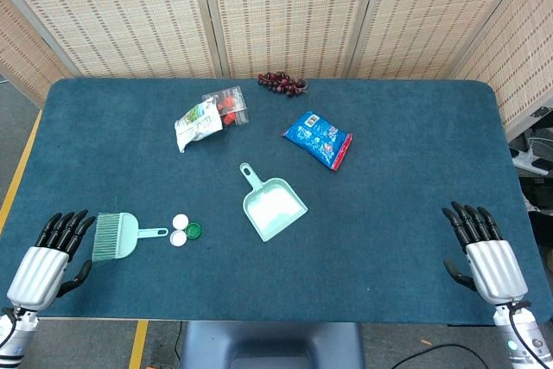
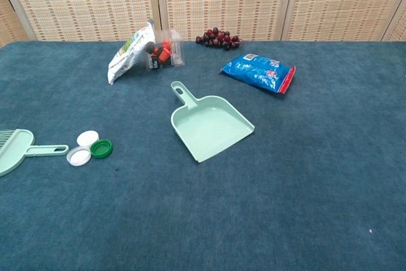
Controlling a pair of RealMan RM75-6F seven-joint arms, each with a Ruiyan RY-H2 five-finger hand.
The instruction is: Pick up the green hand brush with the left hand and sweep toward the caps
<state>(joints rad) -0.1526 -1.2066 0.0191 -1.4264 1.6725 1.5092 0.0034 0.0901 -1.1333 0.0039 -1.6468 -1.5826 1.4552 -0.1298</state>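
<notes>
Both hands rest empty with fingers spread: left hand (image 1: 50, 257) at lower left, right hand (image 1: 484, 252) at lower right. Just beside the left hand's fingertips lies the green hand brush (image 1: 121, 236), handle pointing toward three caps (image 1: 184, 230) clustered at its tip.

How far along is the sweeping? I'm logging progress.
Nothing looks done. The green hand brush lies on the table, its handle tip by the caps. The left hand rests open beside it, holding nothing; the right hand is idle. Grasping and sweeping remain.
</notes>
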